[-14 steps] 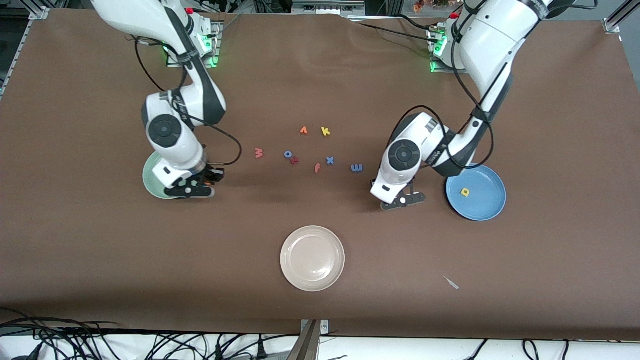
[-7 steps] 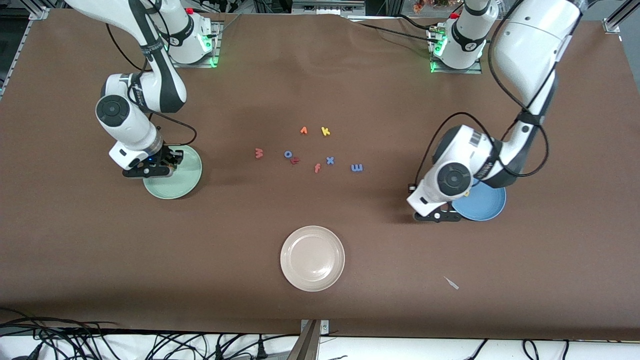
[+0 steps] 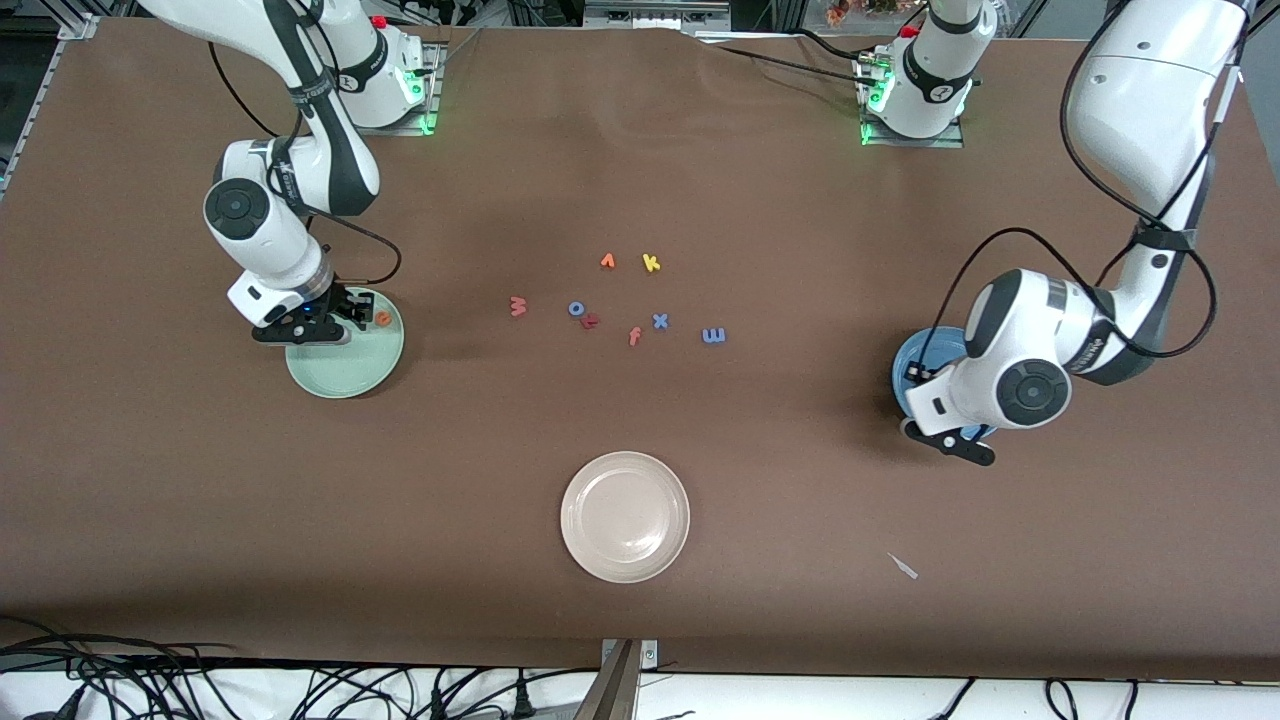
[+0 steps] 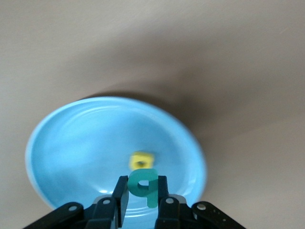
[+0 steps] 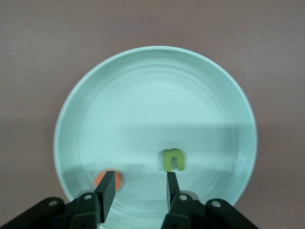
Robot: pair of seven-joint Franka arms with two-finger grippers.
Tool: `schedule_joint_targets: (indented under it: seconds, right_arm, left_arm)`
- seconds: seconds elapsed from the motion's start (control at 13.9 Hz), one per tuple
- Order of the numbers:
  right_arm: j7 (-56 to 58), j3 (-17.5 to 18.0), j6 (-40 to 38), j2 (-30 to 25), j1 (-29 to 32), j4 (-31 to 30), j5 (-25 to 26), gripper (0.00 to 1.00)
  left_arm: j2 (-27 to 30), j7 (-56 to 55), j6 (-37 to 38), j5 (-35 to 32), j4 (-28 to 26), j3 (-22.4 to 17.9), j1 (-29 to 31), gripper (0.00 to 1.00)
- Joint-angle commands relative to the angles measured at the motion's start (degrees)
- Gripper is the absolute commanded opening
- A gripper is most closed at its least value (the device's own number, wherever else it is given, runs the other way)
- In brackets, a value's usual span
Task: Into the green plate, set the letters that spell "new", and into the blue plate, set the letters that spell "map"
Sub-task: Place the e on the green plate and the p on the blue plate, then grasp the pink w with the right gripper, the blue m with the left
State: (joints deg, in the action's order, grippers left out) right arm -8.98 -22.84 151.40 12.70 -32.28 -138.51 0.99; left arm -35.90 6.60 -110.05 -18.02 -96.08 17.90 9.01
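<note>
Right gripper has just parted over the green plate, orange e dropped beside olive n; left gripper, carried over the blue plate, clamps teal p above yellow a; w, m remain.

Lighting was even and overhead, bright enough throughout. Soft shadows fell on the brown table beneath both arms. Green indicator lamps glowed at the arm bases. The wrist views were softly focused, and the olive-green n was smeared by motion.
</note>
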Motion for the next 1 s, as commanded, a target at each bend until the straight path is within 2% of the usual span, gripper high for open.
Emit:
schedule_joint_targets:
  seconds: [0.0,0.07,0.14,0.22,0.43,0.57,0.72,0.93]
  right_arm:
    - [-12.4,7.3,-0.9,-2.3,-0.3,-0.3,0.4,0.53]
    - [-17.0,10.1,-0.9,-2.2,-0.4,0.3,0.4,0.53]
    - [-20.8,11.5,-0.9,-1.9,-0.4,1.1,0.4,0.54]
    - [-24.3,13.2,-0.9,-1.7,-0.6,1.9,0.4,0.59]
    - [-32.7,17.1,-0.9,-1.3,-1.1,3.6,0.4,0.6]
    - [-37.5,17.5,-0.9,0.9,-3.7,5.4,0.4,0.6]
    - [-43.2,17.5,-0.9,3.2,-6.3,7.9,0.4,0.61]
    - [-47.4,17.4,-0.8,5.5,-9.2,8.5,0.7,0.61]
  left_arm:
    - [-0.6,3.9,0.5,-2.8,-0.5,0.7,2.1,0.28]
    - [-0.6,3.9,0.5,-2.8,-0.7,0.7,2.1,0.74]
    - [-0.6,3.9,0.6,-2.7,-0.7,0.7,1.9,1.0]
    - [-0.4,3.7,0.6,-2.4,-0.7,0.8,1.8,1.0]
    - [0.5,-0.4,0.6,0.9,-1.0,1.8,1.8,1.0]
    - [1.7,-5.6,0.0,5.7,-1.9,3.7,1.9,1.0]
    - [2.9,-13.4,-2.6,7.2,-4.3,7.6,1.9,1.0]
    - [4.0,-29.3,-11.8,7.0,-10.4,13.5,1.7,1.0]
